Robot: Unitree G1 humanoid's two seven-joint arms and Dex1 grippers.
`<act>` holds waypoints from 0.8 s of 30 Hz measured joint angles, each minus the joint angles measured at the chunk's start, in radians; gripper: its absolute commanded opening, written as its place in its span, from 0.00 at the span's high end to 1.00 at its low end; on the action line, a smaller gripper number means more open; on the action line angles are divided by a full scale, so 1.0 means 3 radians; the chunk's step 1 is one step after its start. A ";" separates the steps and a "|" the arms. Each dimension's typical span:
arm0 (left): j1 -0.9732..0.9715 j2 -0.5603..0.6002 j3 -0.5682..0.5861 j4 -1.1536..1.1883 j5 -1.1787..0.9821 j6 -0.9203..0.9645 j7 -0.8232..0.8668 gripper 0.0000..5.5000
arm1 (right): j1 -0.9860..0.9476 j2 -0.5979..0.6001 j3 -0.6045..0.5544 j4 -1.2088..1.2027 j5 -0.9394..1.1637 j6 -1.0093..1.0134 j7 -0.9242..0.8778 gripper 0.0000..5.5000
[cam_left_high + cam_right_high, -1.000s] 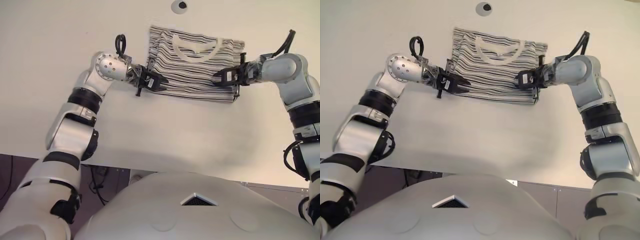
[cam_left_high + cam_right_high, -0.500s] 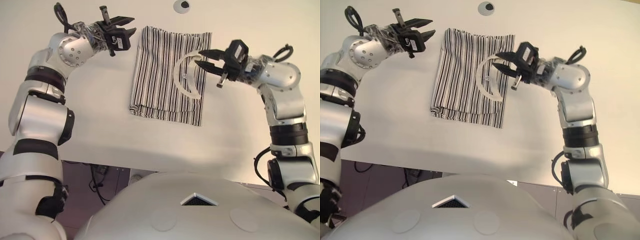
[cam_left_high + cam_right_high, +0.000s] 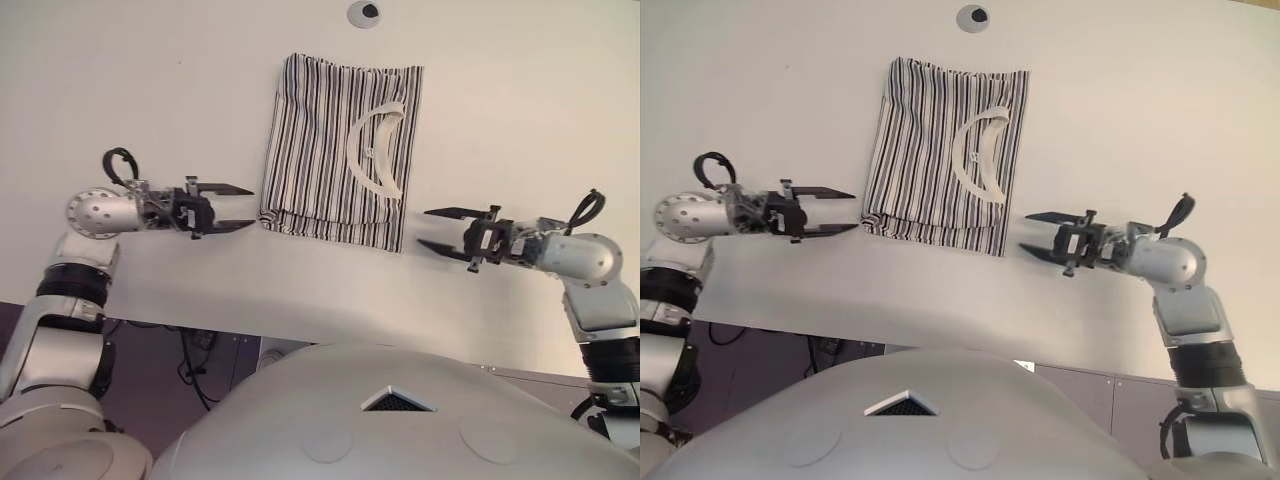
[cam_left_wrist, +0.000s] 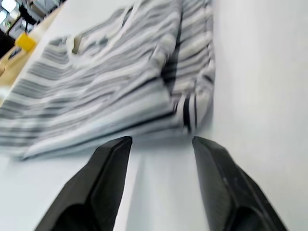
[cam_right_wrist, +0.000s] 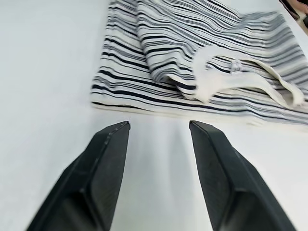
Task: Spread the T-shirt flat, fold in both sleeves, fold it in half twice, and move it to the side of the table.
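Folded into a soft rectangle, the black-and-white striped cloth T-shirt (image 3: 335, 160) is lying on the smooth white table (image 3: 520, 100), its near corners flanked by the left gripper (image 3: 250, 207) and right gripper (image 3: 424, 228), both gaping wide and empty.

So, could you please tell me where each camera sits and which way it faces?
Eye views: on the head, facing forward and down at the folded T-shirt on the table; both arms show, left gripper and right gripper open.
Left wrist: faces the T-shirt's edge past its own fingers.
Right wrist: the same, from the opposite side.
Shared: all four see the T-shirt.
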 measured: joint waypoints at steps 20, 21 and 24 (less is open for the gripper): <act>-0.0956 -0.0271 -0.0511 0.1830 0.1603 -0.0915 0.2689 0.99 | -0.0652 0.0289 0.0691 0.0637 -0.0527 -0.0551 -0.0781 0.62; -0.0956 -0.0249 -0.0582 0.1830 0.1668 -0.0941 0.2908 1.00 | -0.0674 0.0289 0.0716 0.0652 -0.0540 -0.0552 -0.0790 0.65; -0.0979 -0.0218 -0.0730 0.1832 0.1801 -0.0954 0.3333 1.00 | -0.0717 0.0289 0.0779 0.0687 -0.0559 -0.0550 -0.0821 0.74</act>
